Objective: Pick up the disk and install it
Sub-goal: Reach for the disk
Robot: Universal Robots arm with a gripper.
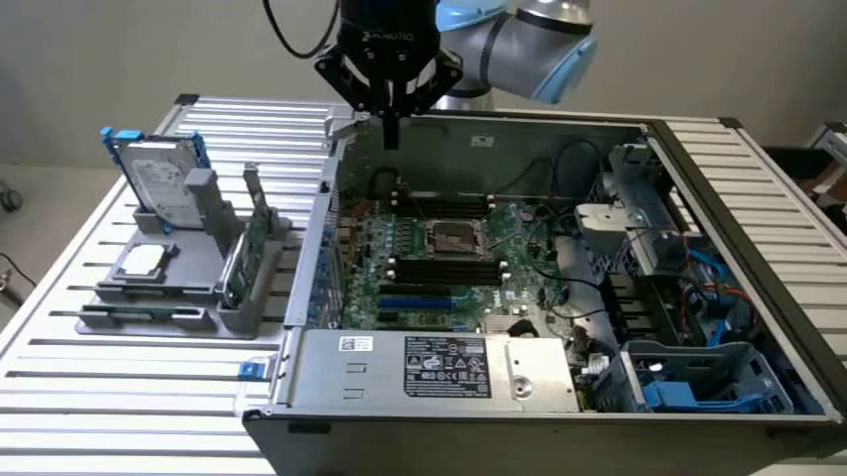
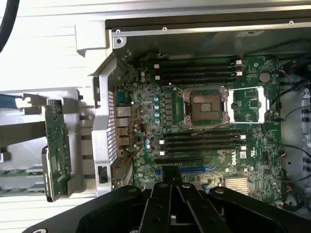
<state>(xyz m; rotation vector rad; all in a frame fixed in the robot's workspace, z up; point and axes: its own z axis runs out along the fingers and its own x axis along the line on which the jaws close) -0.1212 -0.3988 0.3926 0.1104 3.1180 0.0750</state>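
- Claw (image 1: 391, 137): fingers pressed together, nothing between them. I hang above the corner of the open computer case (image 1: 556, 134), looking down on the motherboard (image 2: 160, 126).
- Risk: dropping from here would, I judge, strike the CPU socket (image 2: 204, 107) or the memory slots.
- Grey rack (image 1: 198, 193) beside the case holds a green circuit card (image 1: 242, 260) and a small silver chip (image 1: 143, 260). A loose sweep could knock them, or I could seize the wrong part.
- Disk (image 1: 157, 171): upright at the rack's back end, on the exterior view's left, well apart from me. An off-centre grip on its blue carrier could tilt it.
- Farthest: blue drive bay (image 1: 695, 387), with cables (image 1: 688, 288) nearby. Snagging is plausible.
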